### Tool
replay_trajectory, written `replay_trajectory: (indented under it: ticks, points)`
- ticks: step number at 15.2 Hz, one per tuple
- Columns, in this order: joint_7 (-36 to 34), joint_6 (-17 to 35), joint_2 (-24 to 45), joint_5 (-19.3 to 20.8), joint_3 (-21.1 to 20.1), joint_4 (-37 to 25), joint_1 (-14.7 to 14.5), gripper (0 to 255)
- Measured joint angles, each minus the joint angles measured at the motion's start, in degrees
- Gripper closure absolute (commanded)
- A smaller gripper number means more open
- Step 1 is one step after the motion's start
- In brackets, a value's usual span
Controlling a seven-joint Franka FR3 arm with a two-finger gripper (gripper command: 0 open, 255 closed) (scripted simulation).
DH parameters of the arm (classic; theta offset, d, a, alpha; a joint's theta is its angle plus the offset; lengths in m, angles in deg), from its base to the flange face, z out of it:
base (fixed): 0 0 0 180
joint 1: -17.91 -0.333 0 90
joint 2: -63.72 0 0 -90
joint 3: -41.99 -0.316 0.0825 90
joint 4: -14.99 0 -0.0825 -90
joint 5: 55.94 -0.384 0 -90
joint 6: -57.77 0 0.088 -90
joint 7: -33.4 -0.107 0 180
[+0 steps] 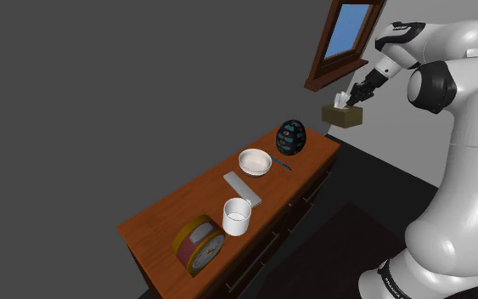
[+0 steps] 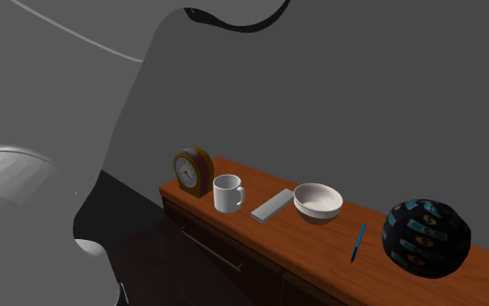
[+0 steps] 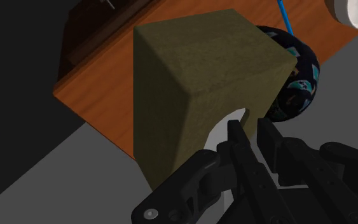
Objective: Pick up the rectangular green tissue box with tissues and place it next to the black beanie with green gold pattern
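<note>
Transport step: the gripper (image 1: 353,95), fingers closed on the tissue box (image 1: 343,115), holds it aloft; next move requires lowering beside the beanie (image 1: 291,138).

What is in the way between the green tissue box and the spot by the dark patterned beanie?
Nothing visible. The black gripper holds the olive-green rectangular tissue box in the air past the wooden table's end, right by the black patterned beanie.

My olive-green tissue box (image 1: 344,115), with white tissues (image 1: 340,100) sticking out on top, hangs in the air, clasped by my tool (image 1: 351,93), just beyond the end of the surface (image 1: 199,200). The black beanie (image 1: 290,138), with a teal and gold pattern, stands rounded on that end.
</note>
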State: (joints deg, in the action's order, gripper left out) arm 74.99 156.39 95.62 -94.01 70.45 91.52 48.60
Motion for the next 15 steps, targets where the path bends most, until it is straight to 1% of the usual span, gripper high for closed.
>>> replay_trajectory:
  ticks: [15]
  points:
    - [4.48, 8.35, 3.02, -2.38, -1.13, 6.69, -0.58, 255]
